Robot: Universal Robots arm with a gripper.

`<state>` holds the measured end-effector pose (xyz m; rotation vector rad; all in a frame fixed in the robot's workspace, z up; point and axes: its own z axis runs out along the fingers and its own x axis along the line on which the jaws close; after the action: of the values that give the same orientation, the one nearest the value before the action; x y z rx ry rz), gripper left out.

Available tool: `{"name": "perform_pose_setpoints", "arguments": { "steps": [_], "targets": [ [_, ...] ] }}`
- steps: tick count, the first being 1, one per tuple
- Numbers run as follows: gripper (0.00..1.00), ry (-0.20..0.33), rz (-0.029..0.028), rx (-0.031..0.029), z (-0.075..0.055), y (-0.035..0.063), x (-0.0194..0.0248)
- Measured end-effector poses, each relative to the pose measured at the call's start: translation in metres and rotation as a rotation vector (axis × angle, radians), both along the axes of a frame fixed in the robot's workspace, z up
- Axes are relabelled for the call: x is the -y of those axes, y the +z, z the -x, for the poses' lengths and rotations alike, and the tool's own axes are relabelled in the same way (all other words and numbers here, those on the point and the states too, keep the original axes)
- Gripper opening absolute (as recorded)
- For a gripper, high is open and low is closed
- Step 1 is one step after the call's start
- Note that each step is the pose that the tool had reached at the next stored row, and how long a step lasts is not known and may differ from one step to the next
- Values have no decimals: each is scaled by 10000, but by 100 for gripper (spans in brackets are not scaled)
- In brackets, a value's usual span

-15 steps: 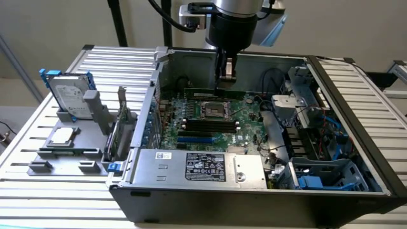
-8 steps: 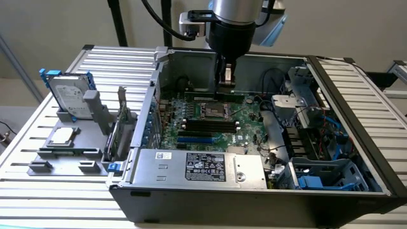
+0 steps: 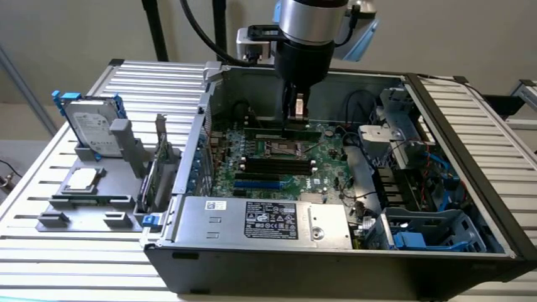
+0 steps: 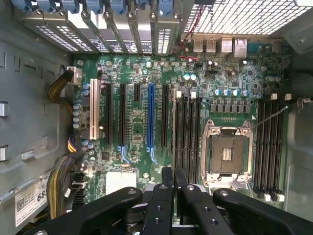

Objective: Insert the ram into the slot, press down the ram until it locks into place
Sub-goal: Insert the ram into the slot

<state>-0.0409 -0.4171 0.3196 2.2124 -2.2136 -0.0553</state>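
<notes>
Hand: closed narrowly on the ram, gripping its upper edge.
Ram: hangs above the motherboard, unseated.
Axis: parallel to the slot, which lies below, camera-side.

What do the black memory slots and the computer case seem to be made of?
Memory slots: probably moulded plastic, matte black, with pale end clips. Computer case: likely sheet metal, dull grey inside, with a punched vent grille.
</notes>
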Motion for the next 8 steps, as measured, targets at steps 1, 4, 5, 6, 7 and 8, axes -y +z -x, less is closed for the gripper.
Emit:
{"name": "perform_pose_setpoints", "arguments": {
  "steps": [1, 4, 5, 6, 7, 8],
  "targets": [
    [13, 0, 1, 0, 0, -18, 0],
    [13, 0, 1, -1, 0, -71, 0],
    [13, 0, 1, -1, 0, -89, 0],
    [13, 0, 1, 0, 0, -108, 0],
    [13, 0, 1, 0, 0, -127, 0],
    [13, 0, 2, -1, 0, -144, 0]
  ]
}}
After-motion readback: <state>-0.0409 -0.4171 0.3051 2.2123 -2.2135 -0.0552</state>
